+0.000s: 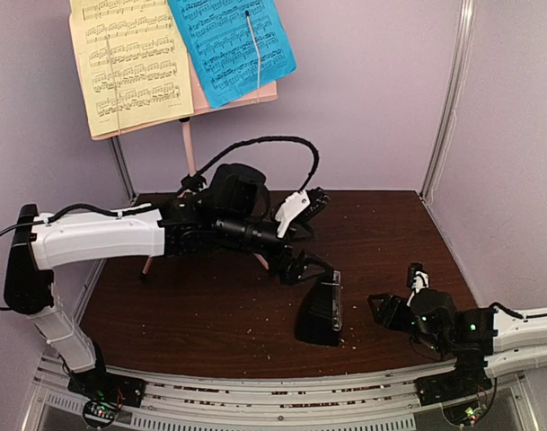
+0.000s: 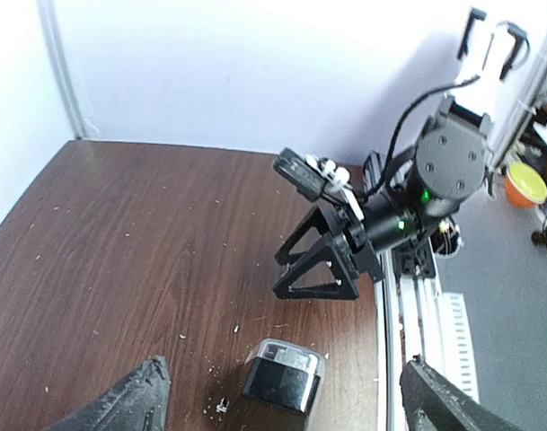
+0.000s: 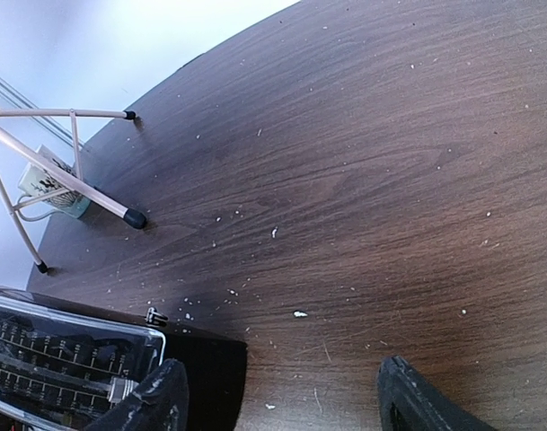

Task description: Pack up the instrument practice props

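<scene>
The black pyramid metronome [image 1: 320, 310] with its clear cover stands on the brown table [image 1: 210, 314] near the front. My left gripper [image 1: 297, 267] hovers open just above and behind it. In the left wrist view the metronome's top [image 2: 282, 375] lies between my spread left gripper [image 2: 284, 395]. My right gripper [image 1: 382, 307] is open and empty just right of the metronome, which shows at the lower left in its view [image 3: 66, 359]. The pink music stand [image 1: 189, 144] stands at the back left, holding a yellow page [image 1: 129, 63] and a blue page [image 1: 228, 45].
The stand's tripod legs [image 3: 75, 180] rest on the table at the back left, with a small pale object [image 3: 53, 184] behind them. Walls close in the back and right. Pale crumbs dot the table. The right arm [image 2: 417, 197] shows in the left wrist view.
</scene>
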